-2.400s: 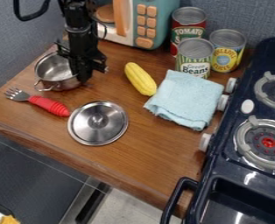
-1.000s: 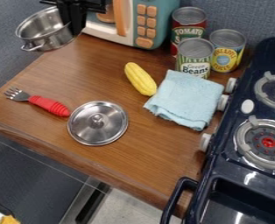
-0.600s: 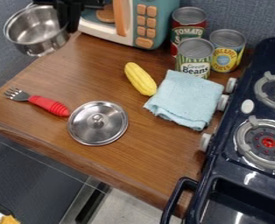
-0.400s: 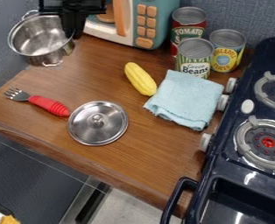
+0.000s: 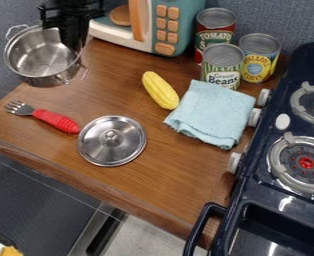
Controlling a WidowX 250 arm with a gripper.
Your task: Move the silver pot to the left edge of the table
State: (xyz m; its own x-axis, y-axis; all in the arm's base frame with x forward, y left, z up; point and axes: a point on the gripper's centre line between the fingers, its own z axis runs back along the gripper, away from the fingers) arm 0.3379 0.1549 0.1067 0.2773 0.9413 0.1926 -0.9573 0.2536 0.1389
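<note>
In the upper left of the frame we see the silver pot (image 5: 39, 57) held above the left part of the wooden table (image 5: 166, 175), its open top turned up. The black gripper (image 5: 75, 44) is closed on the pot's right-hand rim, one looped handle at upper left and another at lower right. Below the pot we note a red-handled fork (image 5: 56, 121) lying near the table's left edge, and, to its right, a metal lid (image 5: 111, 150). At centre lies a yellow corn cob (image 5: 161, 90), beside a folded blue cloth (image 5: 210, 114); three cans (image 5: 223, 65) stand behind. A toy stove (image 5: 253, 182) occupies the right. The gripper hides part of the pot's rim; the frame cuts off the arm, the toy microwave (image 5: 170, 25) and the stove. We cannot tell the pot's height.
</note>
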